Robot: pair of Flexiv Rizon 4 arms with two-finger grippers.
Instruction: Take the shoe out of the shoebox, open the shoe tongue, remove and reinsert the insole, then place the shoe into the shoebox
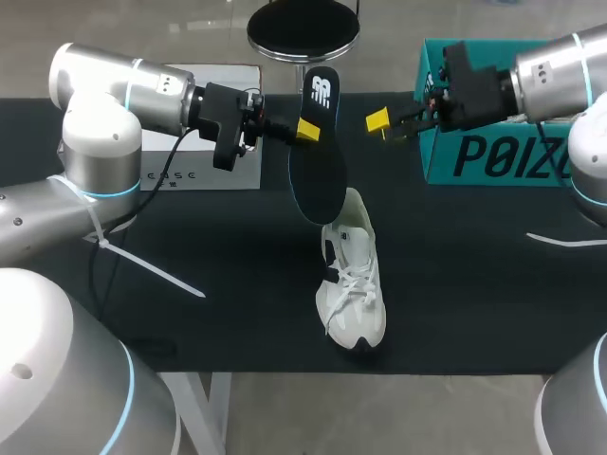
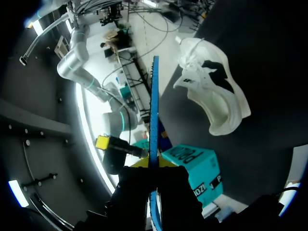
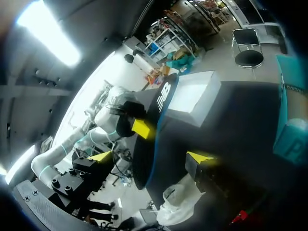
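The left gripper (image 3: pixel 142 128) holds a black insole (image 3: pixel 159 103) upright over the dark table (image 3: pixel 240 130), ahead of the right gripper's (image 3: pixel 149 156) spread fingers; a white shoe (image 3: pixel 174 206) lies beneath.

A long table draped in black cloth (image 1: pixel 190 313) is carrying everything here. A white lace-up sneaker (image 1: pixel 356 294) is standing upright on its sole around the middle of the cloth, its toe pointing toward the robot's edge. A teal cardboard shoebox (image 1: pixel 493 156) is sitting at the far right (its printed side is facing the robot). A flat white cardboard box (image 1: pixel 232 76) is resting at the far left, well apart from it. A thin white plastic strip (image 1: pixel 156 270) is hanging slantwise from the left arm over the cloth left of the sneaker. Another thin white strip (image 1: pixel 569 242) is hanging from the right arm near the right edge.
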